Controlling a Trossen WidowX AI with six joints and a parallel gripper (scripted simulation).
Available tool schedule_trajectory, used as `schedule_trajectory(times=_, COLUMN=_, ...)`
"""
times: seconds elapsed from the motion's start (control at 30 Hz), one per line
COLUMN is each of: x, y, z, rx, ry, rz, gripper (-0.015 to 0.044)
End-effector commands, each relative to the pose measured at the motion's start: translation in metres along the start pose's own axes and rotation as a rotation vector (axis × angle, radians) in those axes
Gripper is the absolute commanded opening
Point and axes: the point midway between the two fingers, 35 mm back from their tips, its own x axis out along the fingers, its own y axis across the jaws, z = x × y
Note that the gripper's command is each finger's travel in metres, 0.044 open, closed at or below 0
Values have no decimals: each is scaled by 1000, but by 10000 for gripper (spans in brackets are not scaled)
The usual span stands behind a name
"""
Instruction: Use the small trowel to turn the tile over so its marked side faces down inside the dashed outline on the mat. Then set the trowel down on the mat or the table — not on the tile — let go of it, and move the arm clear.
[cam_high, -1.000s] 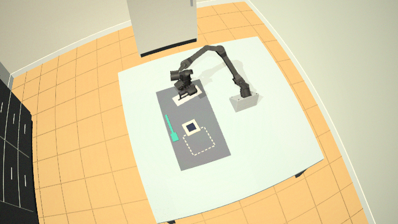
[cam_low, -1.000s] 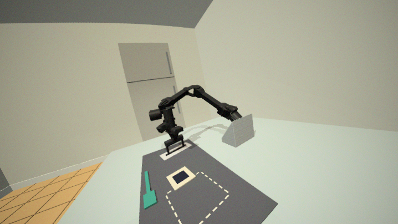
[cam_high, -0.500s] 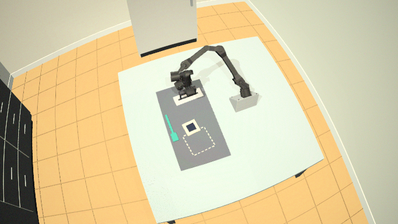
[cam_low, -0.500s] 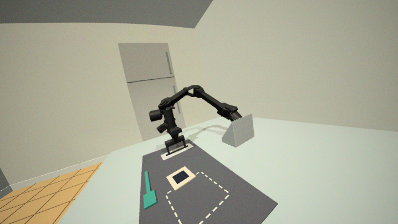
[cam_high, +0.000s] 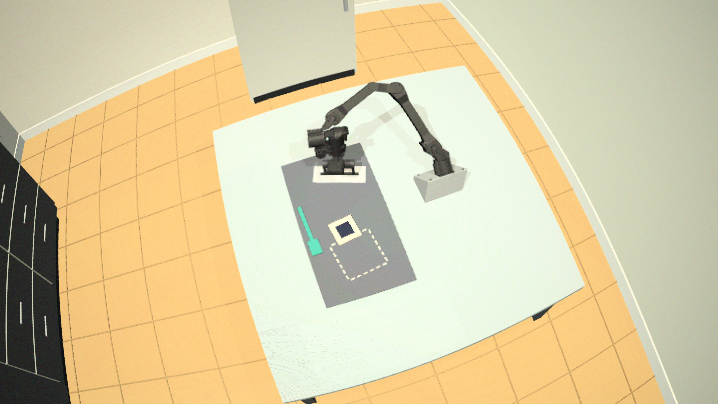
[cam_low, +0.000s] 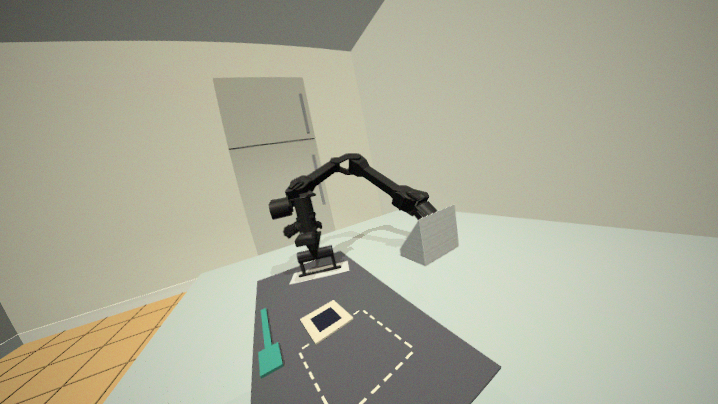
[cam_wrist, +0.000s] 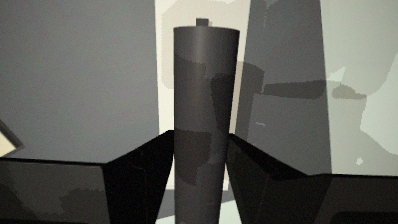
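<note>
My gripper (cam_high: 335, 167) is at the far end of the grey mat, pointing down over a white pad (cam_high: 339, 174). In the wrist view the fingers are shut on the dark cylindrical handle (cam_wrist: 205, 100) of a dark tool that sits on small legs on the pad (cam_low: 317, 261). The cream tile (cam_high: 344, 229) lies flat with its dark marked square facing up, touching the far corner of the dashed outline (cam_high: 359, 254). It also shows in the exterior view (cam_low: 326, 320). A green flat-bladed tool (cam_high: 308, 231) lies on the mat left of the tile.
The arm's grey base block (cam_high: 440, 183) stands on the table right of the mat. A tall fridge (cam_high: 293, 45) stands behind the table. Dark cabinets (cam_high: 25, 261) are at the far left on the floor.
</note>
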Motion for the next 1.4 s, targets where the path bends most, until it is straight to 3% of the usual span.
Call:
schedule_trajectory(times=0.0, x=1, y=-1, z=0, rx=158, ry=1, rz=-2, gripper=130)
schedule_trajectory(times=0.47, x=1, y=-1, z=0, rx=571, ry=1, rz=-2, gripper=130)
schedule_trajectory(times=0.83, x=1, y=-1, z=0, rx=590, ry=1, rz=-2, gripper=130)
schedule_trajectory(times=1.03, x=1, y=-1, z=0, rx=590, ry=1, rz=-2, gripper=270)
schedule_trajectory(times=1.37, x=1, y=-1, z=0, rx=590, ry=1, rz=-2, gripper=270)
